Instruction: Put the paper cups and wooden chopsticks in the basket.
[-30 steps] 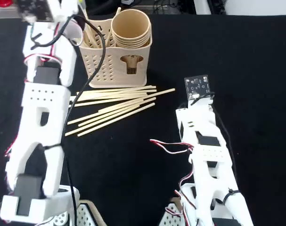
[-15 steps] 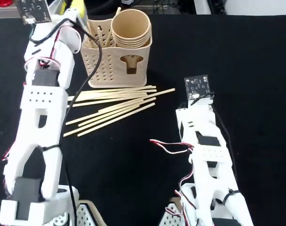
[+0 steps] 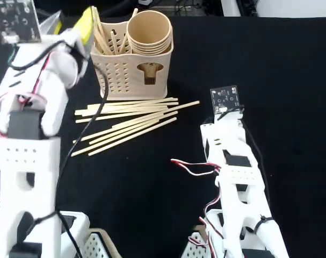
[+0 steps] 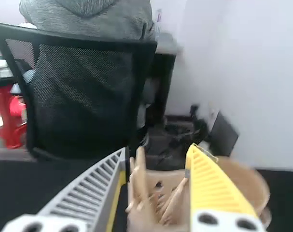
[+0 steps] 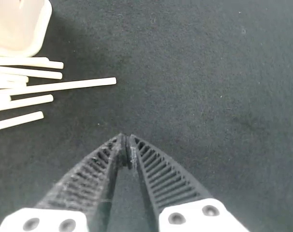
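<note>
The left end effector point(image 4: 157, 151) gapes wide apart, one ribbed grey finger and one yellow, clamping nothing. It sits at the left end of the basket point(image 3: 131, 72), where wooden chopsticks point(image 3: 104, 40) stand in a compartment. The right end effector point(image 5: 124, 141) is pressed together and empty above the black surface point(image 5: 209, 72). The perforated beige basket also holds nested paper cups point(image 3: 149, 29). Loose chopsticks point(image 3: 125, 121), slim and pale, lie fanned on the surface just in front of it.

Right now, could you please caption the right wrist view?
Shut claw above a black table, loose chopsticks lying nearby.
</note>
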